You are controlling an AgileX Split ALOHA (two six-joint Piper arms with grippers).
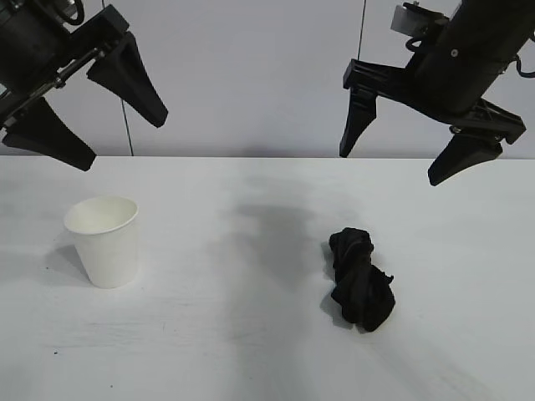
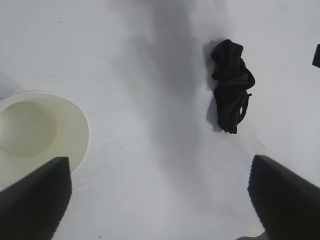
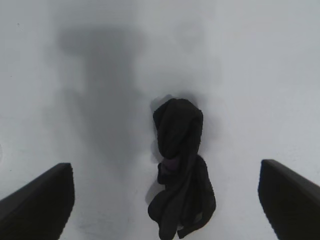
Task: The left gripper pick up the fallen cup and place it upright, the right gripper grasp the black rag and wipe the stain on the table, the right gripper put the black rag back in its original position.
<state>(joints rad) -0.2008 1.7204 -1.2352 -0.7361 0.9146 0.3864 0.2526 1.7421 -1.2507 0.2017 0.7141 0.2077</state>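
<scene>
The white paper cup [image 1: 104, 241] stands upright on the left of the table [image 1: 251, 359], mouth up. My left gripper [image 1: 124, 142] hangs open above and behind it, well clear. In the left wrist view the cup [image 2: 35, 130] lies beside one finger, and nothing sits between the fingers of the left gripper [image 2: 159, 175]. The black rag [image 1: 359, 280] lies as a twisted wad right of centre. My right gripper [image 1: 389, 167] hovers open high over it, not touching. The right wrist view shows the rag [image 3: 180, 165] on the table below the open right gripper [image 3: 165, 166]. The stain is out of view.
A grey wall with vertical seams [image 1: 251, 75] closes off the back of the table. Soft grey arm shadows [image 1: 276, 234] fall on the tabletop between cup and rag. Bare white surface runs along the front edge.
</scene>
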